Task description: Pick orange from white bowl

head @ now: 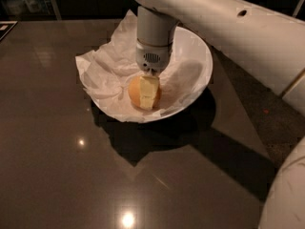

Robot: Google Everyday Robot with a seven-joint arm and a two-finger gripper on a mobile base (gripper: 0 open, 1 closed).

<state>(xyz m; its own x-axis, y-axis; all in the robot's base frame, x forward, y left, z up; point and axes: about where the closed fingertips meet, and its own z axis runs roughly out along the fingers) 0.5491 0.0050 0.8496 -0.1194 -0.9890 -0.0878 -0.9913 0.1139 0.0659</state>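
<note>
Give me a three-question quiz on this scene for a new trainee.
1. True or false: the orange lies outside the white bowl.
2. What lines the bowl? A) a cloth towel B) crumpled white paper C) foil
3. Fill the gap: the gripper is down at the orange, inside the ___.
Key: 1 false; 2 B; 3 bowl.
</note>
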